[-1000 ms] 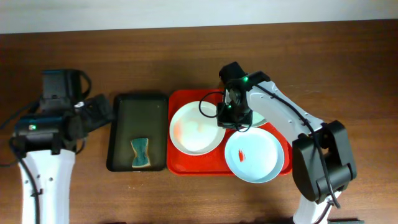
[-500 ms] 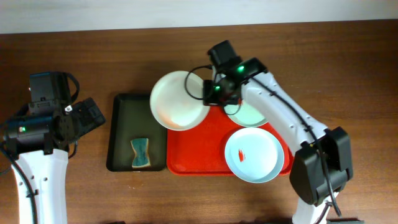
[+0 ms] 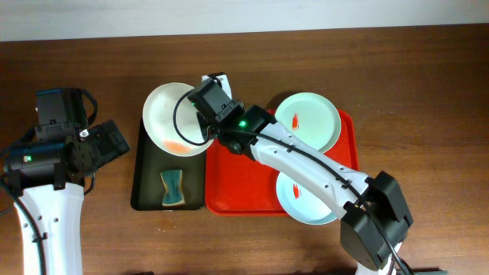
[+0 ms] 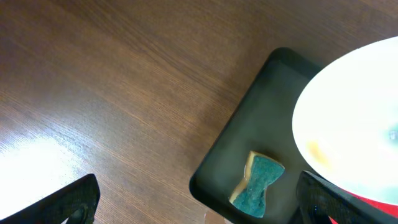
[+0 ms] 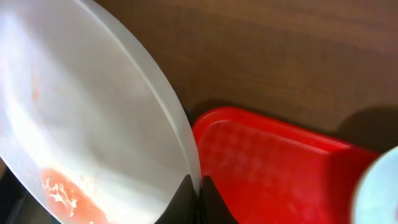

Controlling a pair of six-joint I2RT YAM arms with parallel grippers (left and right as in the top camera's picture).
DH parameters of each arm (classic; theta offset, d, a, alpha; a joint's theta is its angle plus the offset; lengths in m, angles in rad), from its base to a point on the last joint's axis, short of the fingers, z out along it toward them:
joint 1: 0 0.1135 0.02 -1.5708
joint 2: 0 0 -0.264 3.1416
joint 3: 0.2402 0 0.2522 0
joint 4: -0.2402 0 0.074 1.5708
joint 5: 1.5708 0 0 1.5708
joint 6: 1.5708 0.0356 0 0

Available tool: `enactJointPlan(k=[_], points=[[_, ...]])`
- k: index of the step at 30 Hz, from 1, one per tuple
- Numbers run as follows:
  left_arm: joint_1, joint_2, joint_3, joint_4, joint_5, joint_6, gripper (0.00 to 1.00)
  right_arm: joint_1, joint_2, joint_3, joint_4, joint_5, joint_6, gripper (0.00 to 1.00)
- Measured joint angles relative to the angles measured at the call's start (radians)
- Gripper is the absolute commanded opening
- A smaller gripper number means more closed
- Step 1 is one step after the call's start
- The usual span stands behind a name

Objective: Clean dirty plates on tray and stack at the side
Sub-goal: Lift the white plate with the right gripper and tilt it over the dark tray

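pinching plate (image 3: 172, 114) over dark tray (image 3: 149, 164), right end effector (image 5: 199, 190) (left end effector (image 3: 114, 141) seemingly wide)

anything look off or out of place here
The round white plate is off the bright red plastic tray, pinched at its rim in the right gripper's jaws over the dark green-black tray. An orange-red smear marks it; nothing looks spilled or broken.

Readable text: none in any view.
Red tray (image 3: 237, 187): no lettering, brand or number legible.
White plate (image 3: 170, 114): no print legible.
Dark tray (image 3: 149, 164): no label legible.
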Motion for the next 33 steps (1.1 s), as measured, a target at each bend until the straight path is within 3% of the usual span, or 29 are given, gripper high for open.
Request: enactJointPlan(k=[12,22,27,33], points=[[0.0,0.0,0.0,0.0,0.0,0.0,0.99,0.154,0.0,0.0,0.146,0.375,-0.429,0.04],[0.0,0.0,0.0,-0.002,0.0,0.0,0.99,0.308,-0.002,0.0,0.476,0.843,-0.883,0.04],[0.0,0.0,0.0,-0.002,0.0,0.0,0.99,0.31,-0.004,0.0,0.601,0.936,-0.938,0.04],[0.0,0.0,0.0,-0.002,0.0,0.0,0.99,0.31,-0.004,0.0,0.601,0.952,-0.954,0.04]])
